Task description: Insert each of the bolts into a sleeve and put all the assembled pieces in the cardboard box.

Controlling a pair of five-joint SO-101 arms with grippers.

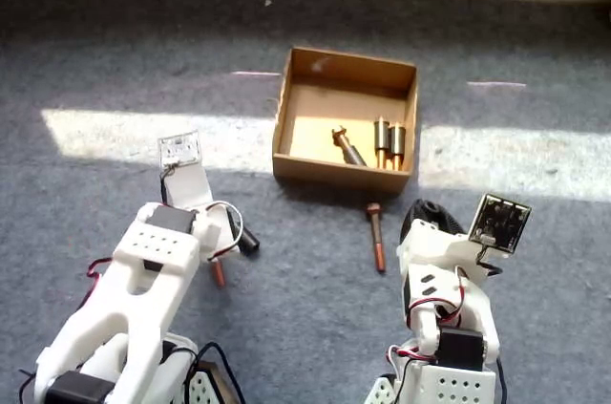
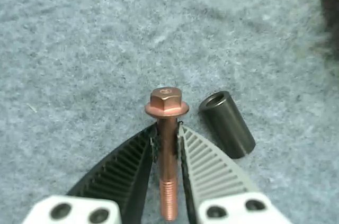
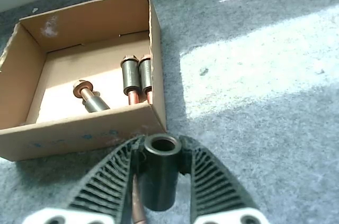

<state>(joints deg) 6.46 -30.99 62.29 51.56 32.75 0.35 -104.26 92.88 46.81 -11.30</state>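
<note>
— Bolt in the left claw [image 2: 168, 130], was it?

— Yes. That claw was pinched narrow on the held bolt [image 2: 167, 108] by its shank, with the head pointing away from the wrist and the thread sticking out free.

— And the other arm?

— The right claw [image 3: 160, 143] was closed around the held sleeve [image 3: 158, 176], whose open bore faced outward toward the cardboard box [image 3: 79, 131].

— So what did the next move turn on?

— Lining up two long axes, I judged. In the high view the arms stood well apart, so bolt and bore were nowhere near in line. The thread end stuck out free of the grip, which looked handy for feeding.

— Anything closer to hand?

— A loose sleeve [image 2: 228, 123] lay on the carpet [image 2: 79, 33] just beside the held bolt's head, angled off its axis and nearer the left arm. A loose bolt [image 1: 376, 237] lay just beside the right claw, pointing toward the box.

— And inside the box?

— Three finished pieces [image 3: 130, 75] lay there.
</note>
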